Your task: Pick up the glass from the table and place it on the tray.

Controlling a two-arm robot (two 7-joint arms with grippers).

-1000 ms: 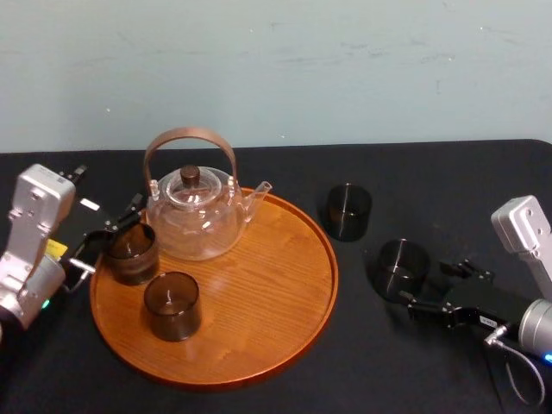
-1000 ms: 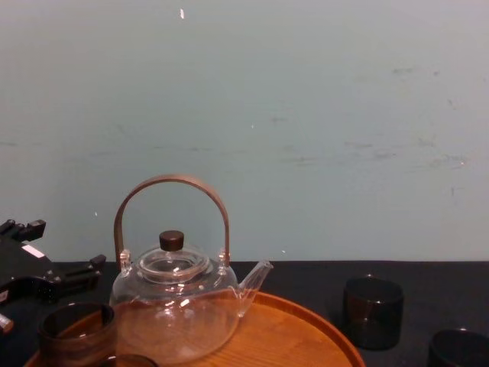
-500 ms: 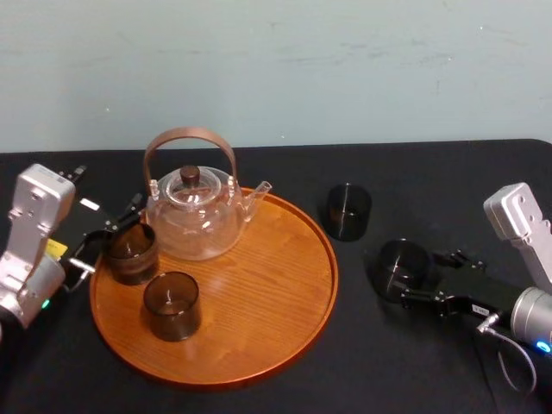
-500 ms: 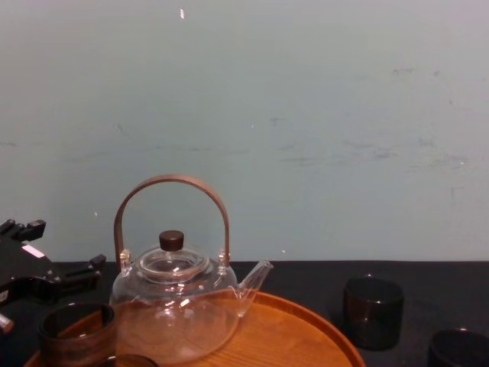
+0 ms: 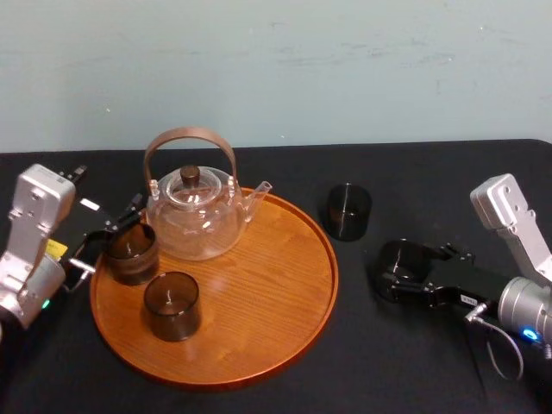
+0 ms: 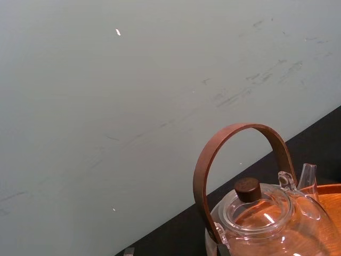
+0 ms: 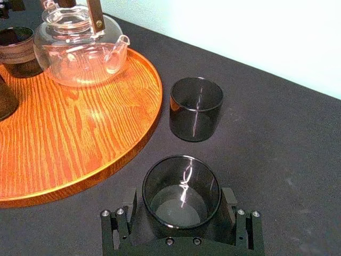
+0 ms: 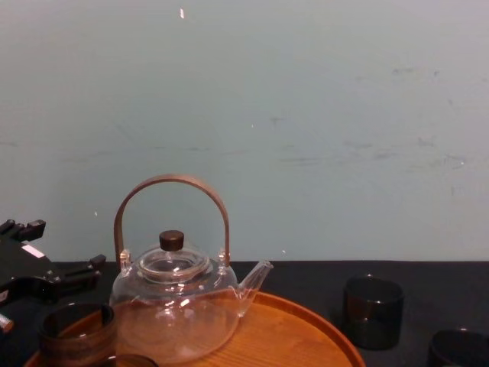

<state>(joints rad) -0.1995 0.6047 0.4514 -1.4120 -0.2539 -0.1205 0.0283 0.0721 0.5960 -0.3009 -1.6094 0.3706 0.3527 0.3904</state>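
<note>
Smoky glass (image 5: 398, 259) upright on black table (image 5: 431, 185), right of orange tray (image 5: 259, 297).

The left gripper (image 5: 116, 235) sits at the left rim of the tray (image 5: 259, 285), fingers apart. The right gripper (image 5: 410, 271) reaches low, right of it, fingers spread.
</note>
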